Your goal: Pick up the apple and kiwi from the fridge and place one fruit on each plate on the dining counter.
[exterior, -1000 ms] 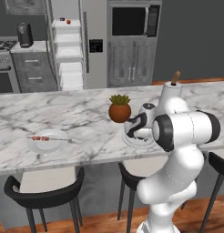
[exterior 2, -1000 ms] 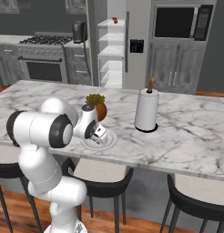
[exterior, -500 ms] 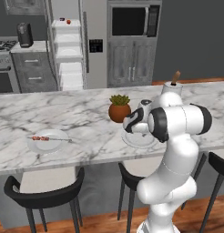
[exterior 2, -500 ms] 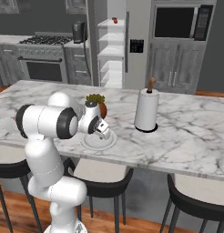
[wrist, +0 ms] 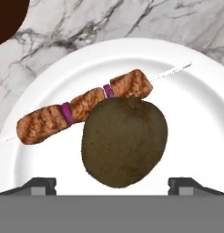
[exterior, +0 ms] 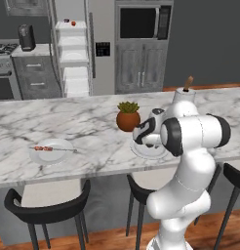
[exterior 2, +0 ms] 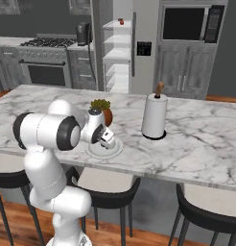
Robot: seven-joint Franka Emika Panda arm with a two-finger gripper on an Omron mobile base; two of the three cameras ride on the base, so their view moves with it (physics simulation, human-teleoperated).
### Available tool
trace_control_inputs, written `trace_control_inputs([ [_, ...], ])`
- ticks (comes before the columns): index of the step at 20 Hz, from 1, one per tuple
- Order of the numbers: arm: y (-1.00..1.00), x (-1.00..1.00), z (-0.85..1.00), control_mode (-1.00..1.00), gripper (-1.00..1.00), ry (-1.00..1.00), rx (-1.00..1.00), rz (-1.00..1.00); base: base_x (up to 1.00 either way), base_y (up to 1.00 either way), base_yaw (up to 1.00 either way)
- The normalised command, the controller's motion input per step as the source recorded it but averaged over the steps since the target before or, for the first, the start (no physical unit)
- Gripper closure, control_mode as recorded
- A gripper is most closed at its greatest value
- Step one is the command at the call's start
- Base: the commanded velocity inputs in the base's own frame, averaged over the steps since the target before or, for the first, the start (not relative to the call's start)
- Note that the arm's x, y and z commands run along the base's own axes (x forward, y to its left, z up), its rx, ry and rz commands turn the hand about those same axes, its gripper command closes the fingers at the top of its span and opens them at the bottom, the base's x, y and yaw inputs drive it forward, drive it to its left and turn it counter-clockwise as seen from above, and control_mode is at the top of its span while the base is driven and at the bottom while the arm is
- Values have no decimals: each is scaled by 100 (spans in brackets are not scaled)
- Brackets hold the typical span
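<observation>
End effector (wrist: 112, 184) hangs just above the plate (wrist: 196, 118), fingers spread wide, clear of the kiwi (wrist: 124, 142), which rests there against a meat skewer (wrist: 82, 105). Recommended: lift straight up to avoid nudging the fruit. The apple (exterior 2: 121, 21) waits on the fridge's (exterior 2: 119, 45) top shelf.

The kiwi (wrist: 124, 142), a brown oval, sits low in the middle of the hand view on a white plate (wrist: 196, 113). The apple (exterior: 73, 22), small and red, rests on the open fridge's (exterior: 75, 49) top shelf, upper left of the left base view. A second plate (exterior: 63, 146) lies at the left on the marble dining counter (exterior: 88, 122).
</observation>
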Motion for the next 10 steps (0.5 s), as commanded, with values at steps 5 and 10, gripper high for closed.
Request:
trace_control_inputs([
  [5,0,-13,25,-100,-100,-12,0,0,0,0,0],
  [10,0,-52,70,-100,-100,-14,0,0,0,0,0],
])
